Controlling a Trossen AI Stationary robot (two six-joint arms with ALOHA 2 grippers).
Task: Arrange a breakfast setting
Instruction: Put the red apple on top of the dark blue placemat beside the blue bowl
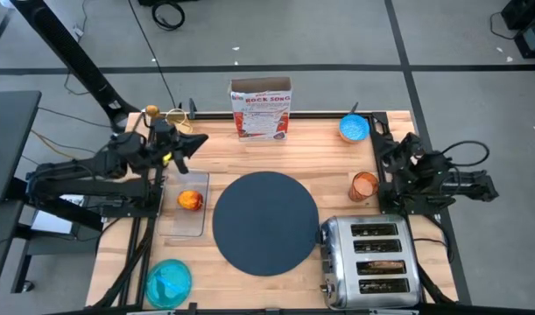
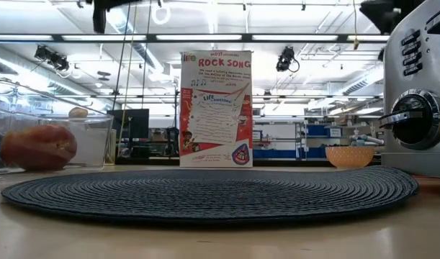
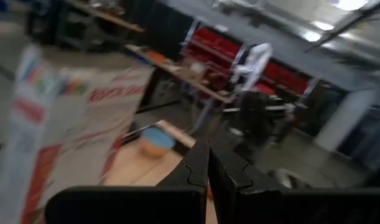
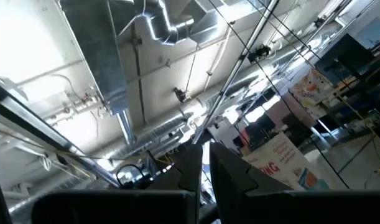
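The dark-grey round mat (image 1: 265,223) lies bare at the table's middle, and it also shows in the low view (image 2: 205,191). The red-orange apple (image 1: 190,200) sits in a clear tray (image 1: 185,217) left of the mat. The teal plate (image 1: 168,282) is at the near left. The blue bowl (image 1: 354,128) is at the far right and the orange cup (image 1: 364,185) stands nearer. The toaster slots look empty. I cannot make out the gold spoon. My left gripper (image 1: 200,141) is shut and empty above the tray's far end. My right gripper (image 1: 383,149) is shut and empty, tipped upward near the cup.
A chrome toaster (image 1: 372,262) stands at the near right, touching the mat's edge. A cereal box (image 1: 261,109) stands upright at the far middle. The wood table (image 1: 320,157) between the box and the mat is bare.
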